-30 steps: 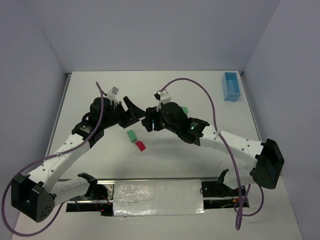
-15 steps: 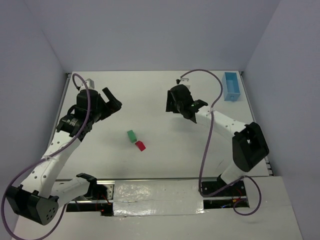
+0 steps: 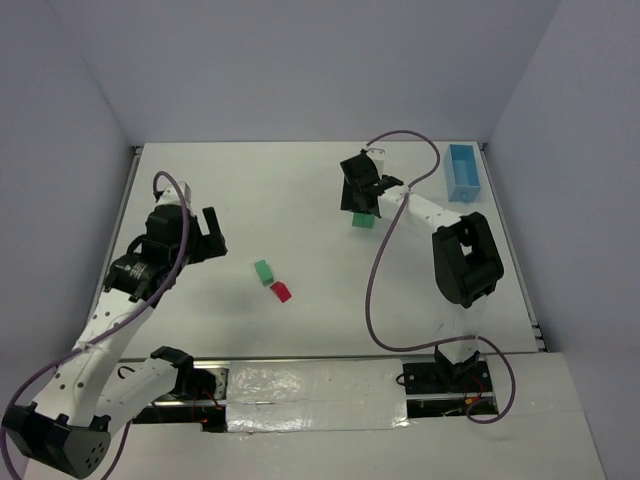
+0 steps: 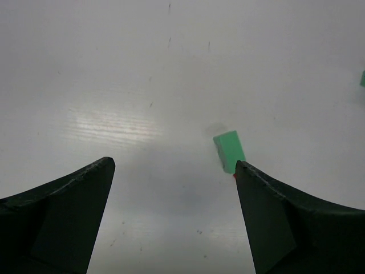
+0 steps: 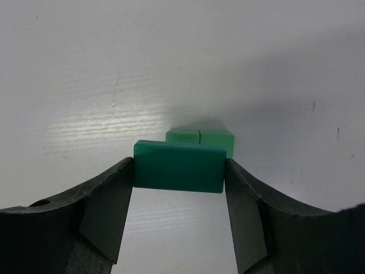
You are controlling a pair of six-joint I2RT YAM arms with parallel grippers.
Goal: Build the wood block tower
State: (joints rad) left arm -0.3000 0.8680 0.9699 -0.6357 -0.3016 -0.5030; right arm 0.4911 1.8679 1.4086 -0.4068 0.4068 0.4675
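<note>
Top view: the right hand (image 3: 361,205) reaches far across the worktop (image 3: 250,180), pointing down. The left hand (image 3: 212,238) is well apart from a lone green block (image 3: 264,272) and the red wedge (image 3: 281,291) just beside it.

Left wrist: fingers spread, nothing between.

Right wrist: the hand is clamped on a held green block (image 5: 178,166) close over a seamed green base (image 5: 199,137) (contact not discernible). Recommend lowering level, centred across the seam, and releasing only once seated.

White table (image 3: 300,190), green block (image 3: 263,271) and red wedge (image 3: 281,291) side by side near its middle, second green block (image 5: 188,136) further back right, blue tray (image 3: 462,173) at far right corner
</note>
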